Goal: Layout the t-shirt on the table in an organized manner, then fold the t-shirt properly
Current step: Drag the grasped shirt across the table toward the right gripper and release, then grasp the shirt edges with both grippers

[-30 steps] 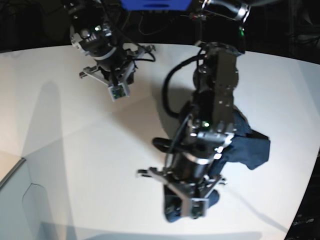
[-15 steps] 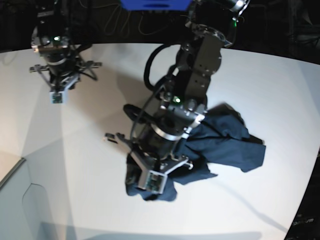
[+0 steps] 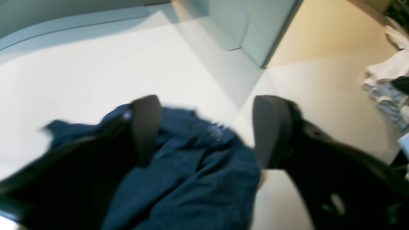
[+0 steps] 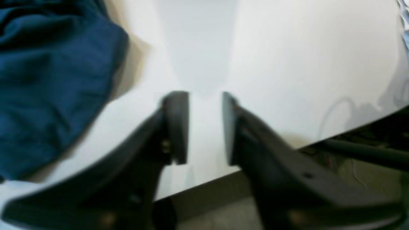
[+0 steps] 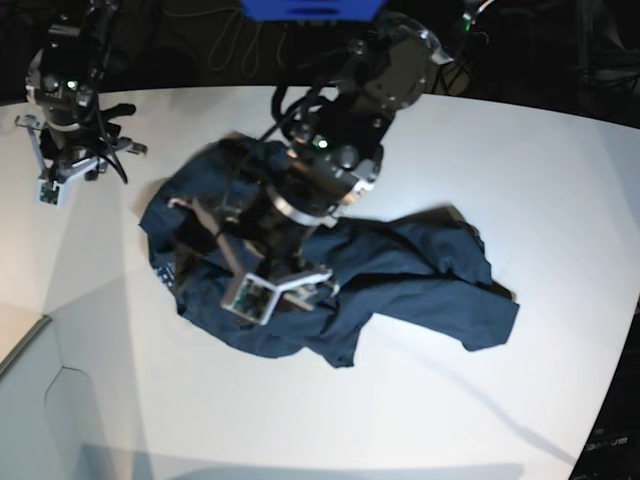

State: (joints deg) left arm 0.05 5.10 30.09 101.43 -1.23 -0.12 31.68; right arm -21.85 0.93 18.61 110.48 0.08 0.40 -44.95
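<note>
The dark navy t-shirt (image 5: 400,265) lies crumpled and partly spread across the middle of the white table (image 5: 450,400). My left gripper (image 5: 205,245) hovers over the shirt's left part. In the left wrist view that gripper (image 3: 207,131) stands wide open, with wrinkled t-shirt (image 3: 191,179) cloth below and between its fingers (image 3: 145,127). My right gripper (image 5: 72,150) is at the table's far left corner, apart from the shirt. The right wrist view shows this gripper (image 4: 202,127) open with only bare table in the gap, and the t-shirt (image 4: 48,80) off to its upper left.
The table's edge (image 4: 287,150) runs close under the right gripper. A grey panel (image 5: 40,420) sits at the lower left corner. A blue box (image 5: 310,8) is behind the table. White cloths (image 3: 386,86) lie off to the side in the left wrist view.
The left arm swung up and left, dragging the t-shirt out wider, and its jaws opened. The right arm moved to the far left corner and its jaws parted.
</note>
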